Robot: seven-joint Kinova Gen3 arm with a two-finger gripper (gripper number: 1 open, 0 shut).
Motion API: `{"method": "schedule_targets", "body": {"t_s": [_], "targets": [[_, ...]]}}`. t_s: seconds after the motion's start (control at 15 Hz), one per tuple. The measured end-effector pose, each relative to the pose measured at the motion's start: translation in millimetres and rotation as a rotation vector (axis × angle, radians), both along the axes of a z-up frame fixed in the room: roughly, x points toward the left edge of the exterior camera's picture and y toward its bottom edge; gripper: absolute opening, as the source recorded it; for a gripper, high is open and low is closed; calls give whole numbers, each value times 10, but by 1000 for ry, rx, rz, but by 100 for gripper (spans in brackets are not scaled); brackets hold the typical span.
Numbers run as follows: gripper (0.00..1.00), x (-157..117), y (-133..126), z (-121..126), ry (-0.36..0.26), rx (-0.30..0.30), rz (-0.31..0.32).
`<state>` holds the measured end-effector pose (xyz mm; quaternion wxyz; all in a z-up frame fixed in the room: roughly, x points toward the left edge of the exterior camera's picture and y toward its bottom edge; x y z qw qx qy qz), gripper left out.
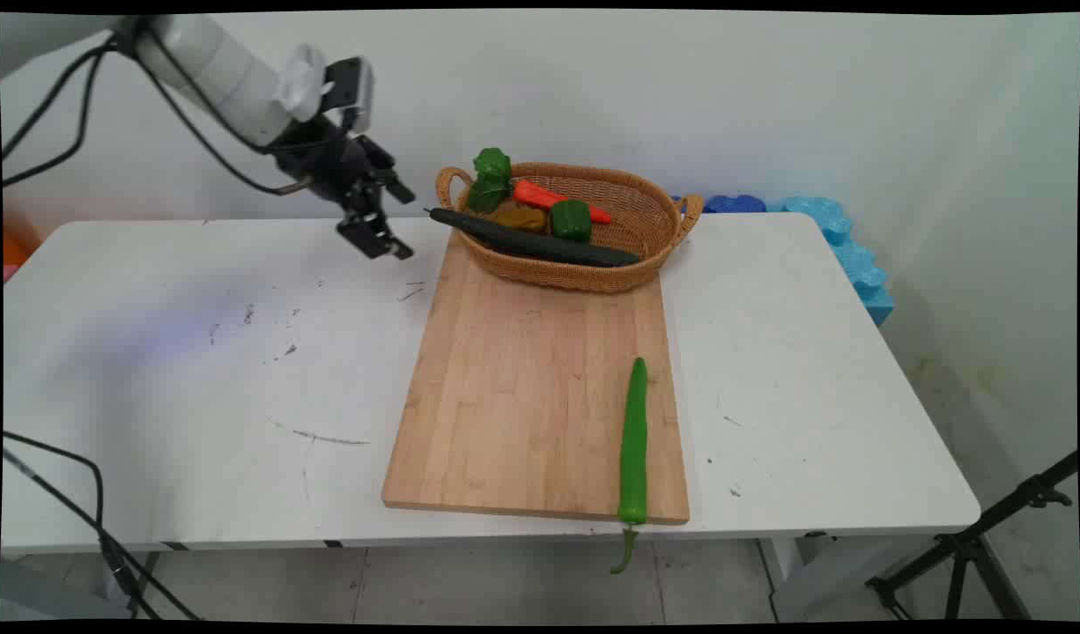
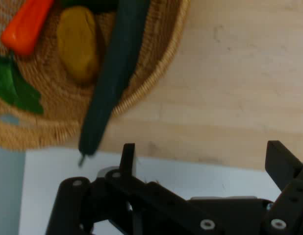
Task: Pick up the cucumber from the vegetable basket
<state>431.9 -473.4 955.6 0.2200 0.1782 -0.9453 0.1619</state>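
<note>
My black gripper [image 1: 383, 222] hangs open and empty above the white table [image 1: 196, 370], just left of the wicker basket [image 1: 593, 273]. A long dark cucumber [image 1: 531, 242] lies across the basket, and its tip pokes over the rim toward the gripper. In the hand view the gripper [image 2: 203, 159] has its fingers spread wide, and the cucumber [image 2: 112, 68] runs down to the basket rim [image 2: 156, 73] just ahead of them. The basket also holds a carrot [image 1: 553, 199], a brownish potato [image 2: 78, 44], a green pepper and a leafy green vegetable. The wooden cutting board [image 1: 540, 387] lies beneath.
A long green chili pepper [image 1: 633, 440] lies along the board's right side, its stem hanging past the table's front edge. Blue foam [image 1: 848, 251] sits behind the table's far right corner. A tripod leg [image 1: 989, 528] stands at lower right.
</note>
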Motion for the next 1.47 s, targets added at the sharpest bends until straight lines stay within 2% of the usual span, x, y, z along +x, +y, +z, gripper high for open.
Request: {"method": "schedule_targets", "body": {"t_s": [0.33, 0.73, 1.47], "targets": [[100, -334, -352, -87, -7, -26, -20], [100, -609, -690, -229, -26, -48, -40], [100, -932, -1206, -549, -94, -68, -71]]}}
